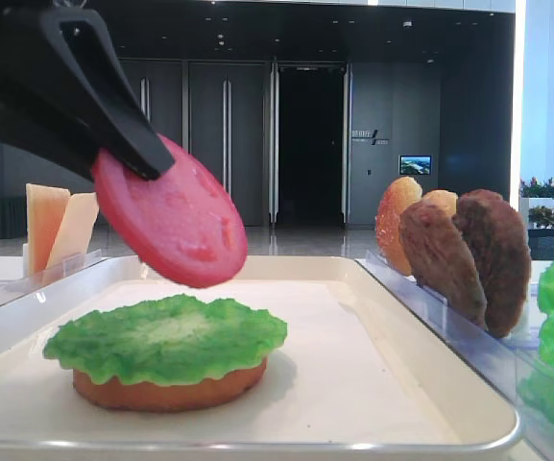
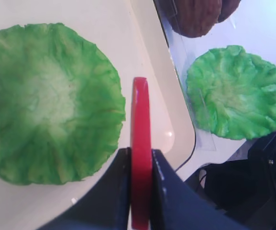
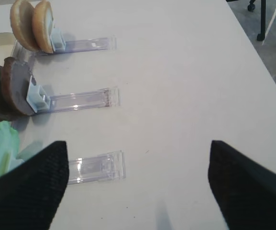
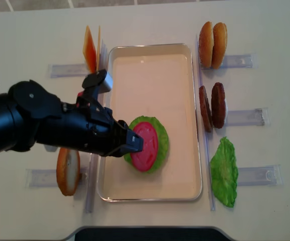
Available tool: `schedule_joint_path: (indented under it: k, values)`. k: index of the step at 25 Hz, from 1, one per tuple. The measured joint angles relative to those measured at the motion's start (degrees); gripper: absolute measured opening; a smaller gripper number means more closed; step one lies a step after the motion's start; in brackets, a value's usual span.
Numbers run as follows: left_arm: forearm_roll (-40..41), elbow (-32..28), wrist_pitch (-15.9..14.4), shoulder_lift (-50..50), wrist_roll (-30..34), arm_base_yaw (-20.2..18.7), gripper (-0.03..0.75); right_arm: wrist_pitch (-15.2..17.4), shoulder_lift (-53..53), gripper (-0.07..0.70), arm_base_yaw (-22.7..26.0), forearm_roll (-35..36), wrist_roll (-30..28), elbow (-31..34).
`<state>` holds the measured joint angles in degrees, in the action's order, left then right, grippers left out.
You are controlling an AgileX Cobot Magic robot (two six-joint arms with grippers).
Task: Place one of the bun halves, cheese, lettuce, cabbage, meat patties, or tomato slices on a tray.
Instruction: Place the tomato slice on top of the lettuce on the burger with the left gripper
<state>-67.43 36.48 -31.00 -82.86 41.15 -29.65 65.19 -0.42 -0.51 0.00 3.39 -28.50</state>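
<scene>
**A:** Your left gripper (image 2: 140,184) pinches a tomato slice (image 1: 169,213) by its edge, both fingers clamped tight on it, the disc hanging tilted above the lettuce (image 4: 160,131) without touching it. What lies beneath?

**B:** That leaf caps a bun half (image 1: 166,389) on the tray (image 4: 150,63), toward its 6 o'clock end in the overhead view. Your right gripper (image 3: 138,184) hovers over bare table (image 3: 185,81), fingers spread wide, holding nothing, with the meat patties (image 3: 11,91) at its 10 o'clock.
</scene>
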Motion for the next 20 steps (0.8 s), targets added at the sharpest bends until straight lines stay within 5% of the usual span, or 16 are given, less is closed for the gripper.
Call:
schedule_joint_path:
  k: [4,20]
  values:
    - [-6.82,0.00,0.62,-4.13,5.24,0.00,0.063,0.00,0.00,0.593,0.00,0.00,0.00,0.00]
    - [-13.12,0.00,1.92,-9.57,16.76,0.00,0.062,0.00,0.00,0.593,0.00,0.00,0.00,0.00]
